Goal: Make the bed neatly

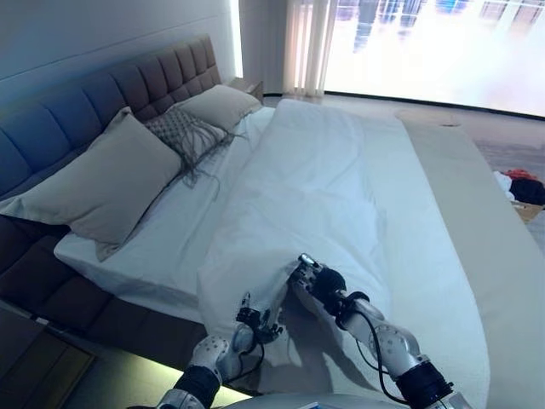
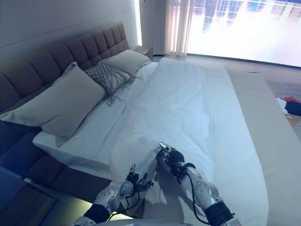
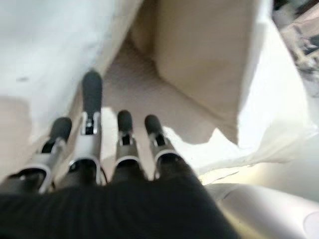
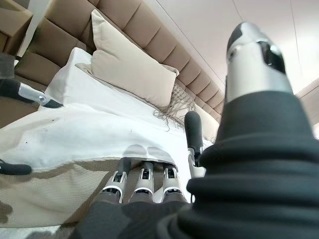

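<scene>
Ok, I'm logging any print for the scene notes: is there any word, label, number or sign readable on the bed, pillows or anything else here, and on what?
None: no readable text in any view.
The white duvet, the pillows and the headboard are plain.
The things on the floor beside the bed are too small to tell.

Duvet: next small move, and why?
Probably close the right hand on the duvet edge first. The duvet lies bunched in a strip down the middle of the bed, short of the pillows. The right hand's fingers lie at its near edge; the left hand is open just below, holding nothing.
</scene>
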`<state>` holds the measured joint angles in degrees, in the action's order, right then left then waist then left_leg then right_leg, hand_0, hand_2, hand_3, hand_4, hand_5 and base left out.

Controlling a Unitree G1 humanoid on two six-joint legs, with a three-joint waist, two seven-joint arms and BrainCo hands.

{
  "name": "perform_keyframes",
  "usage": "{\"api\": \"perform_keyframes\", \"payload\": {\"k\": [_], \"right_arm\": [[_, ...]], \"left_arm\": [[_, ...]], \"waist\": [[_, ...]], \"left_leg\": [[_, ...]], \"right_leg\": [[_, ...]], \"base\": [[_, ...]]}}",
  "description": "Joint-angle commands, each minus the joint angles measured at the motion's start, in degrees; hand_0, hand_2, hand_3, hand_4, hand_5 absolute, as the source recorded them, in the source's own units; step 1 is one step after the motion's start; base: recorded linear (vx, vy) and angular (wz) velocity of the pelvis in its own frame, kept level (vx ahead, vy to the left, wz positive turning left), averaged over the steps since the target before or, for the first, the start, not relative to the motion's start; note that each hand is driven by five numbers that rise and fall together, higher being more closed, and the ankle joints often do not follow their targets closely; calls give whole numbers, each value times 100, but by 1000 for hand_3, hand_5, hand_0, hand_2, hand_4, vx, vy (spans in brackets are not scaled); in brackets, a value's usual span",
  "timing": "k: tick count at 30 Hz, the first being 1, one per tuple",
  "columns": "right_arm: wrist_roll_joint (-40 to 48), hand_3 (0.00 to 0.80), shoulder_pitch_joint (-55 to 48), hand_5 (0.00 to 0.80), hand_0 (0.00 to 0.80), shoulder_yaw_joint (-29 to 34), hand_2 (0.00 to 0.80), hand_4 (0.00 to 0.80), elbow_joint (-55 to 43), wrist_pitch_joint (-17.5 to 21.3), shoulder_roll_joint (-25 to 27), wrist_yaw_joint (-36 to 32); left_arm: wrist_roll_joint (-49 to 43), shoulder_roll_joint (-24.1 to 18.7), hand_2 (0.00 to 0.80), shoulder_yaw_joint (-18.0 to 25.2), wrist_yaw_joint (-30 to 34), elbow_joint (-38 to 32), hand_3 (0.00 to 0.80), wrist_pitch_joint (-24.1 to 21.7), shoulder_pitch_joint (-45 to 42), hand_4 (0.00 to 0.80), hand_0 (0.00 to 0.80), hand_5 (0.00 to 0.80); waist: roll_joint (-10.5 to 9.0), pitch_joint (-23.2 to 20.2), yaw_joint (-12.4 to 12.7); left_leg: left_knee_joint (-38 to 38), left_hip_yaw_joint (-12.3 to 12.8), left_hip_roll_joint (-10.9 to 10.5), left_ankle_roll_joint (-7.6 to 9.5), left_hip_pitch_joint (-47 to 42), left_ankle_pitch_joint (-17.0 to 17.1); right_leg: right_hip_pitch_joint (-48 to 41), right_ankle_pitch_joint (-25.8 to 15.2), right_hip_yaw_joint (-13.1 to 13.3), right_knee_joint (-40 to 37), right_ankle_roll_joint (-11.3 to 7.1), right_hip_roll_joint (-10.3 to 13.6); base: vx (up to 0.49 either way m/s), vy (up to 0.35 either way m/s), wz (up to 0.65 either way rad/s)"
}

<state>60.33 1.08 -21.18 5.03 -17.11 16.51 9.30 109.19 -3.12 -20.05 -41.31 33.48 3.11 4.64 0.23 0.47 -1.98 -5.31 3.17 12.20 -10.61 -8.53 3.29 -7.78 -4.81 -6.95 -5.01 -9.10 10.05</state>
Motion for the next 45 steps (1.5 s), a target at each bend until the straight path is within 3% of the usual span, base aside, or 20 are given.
{"api": "perform_keyframes", "payload": {"k": [1,11,19,30,35,38,45], "right_arm": [[317,0,369,0,0,292,0,0,-684,520,-86,-10],[291,0,343,0,0,326,0,0,-760,414,-171,5],[330,0,665,0,0,380,0,0,-795,425,-161,89],[287,0,1341,0,0,532,0,0,-797,414,-38,206],[330,0,1583,0,0,374,0,0,-744,538,26,326],[288,0,1644,0,0,335,0,0,-661,582,7,263],[243,0,1696,0,0,610,0,0,-605,431,-4,76]], "left_arm": [[-175,312,0,-151,-226,169,0,-226,826,0,0,0],[274,655,0,-213,-183,440,0,-209,1100,0,0,0],[381,1020,0,-505,-103,218,0,-304,1228,0,0,0],[381,1127,0,-1099,-222,-451,0,-735,1004,0,0,0],[381,1038,0,-1214,-298,-815,0,-1265,1291,0,0,0],[381,1039,0,-1212,-223,-750,0,-1474,1541,0,0,0],[381,1085,0,-773,213,-102,0,-1506,1905,0,0,0]], "waist": [[-84,138,142],[-40,258,-7],[40,554,-87],[113,925,-138],[121,1001,-170],[122,1039,-206],[129,1059,-240]], "left_leg": [[198,53,305,157,47,49],[191,50,299,121,101,105],[300,6,287,124,402,128],[564,-60,274,116,798,91],[537,-46,241,134,836,111],[498,-41,222,142,857,129],[418,-98,193,138,945,186]], "right_leg": [[-65,30,-109,235,-236,536],[-11,-16,-86,269,-287,554],[233,-87,-52,311,-287,580],[575,-134,-19,444,-258,643],[643,-144,68,438,-246,593],[673,-156,77,412,-263,578],[703,-165,4,348,-280,597]], "base": [[55,-33,0],[5,-3,0],[-75,-1,-1],[-105,8,-2],[-61,-3,-2],[-57,3,-1],[-14,7,-1]]}}
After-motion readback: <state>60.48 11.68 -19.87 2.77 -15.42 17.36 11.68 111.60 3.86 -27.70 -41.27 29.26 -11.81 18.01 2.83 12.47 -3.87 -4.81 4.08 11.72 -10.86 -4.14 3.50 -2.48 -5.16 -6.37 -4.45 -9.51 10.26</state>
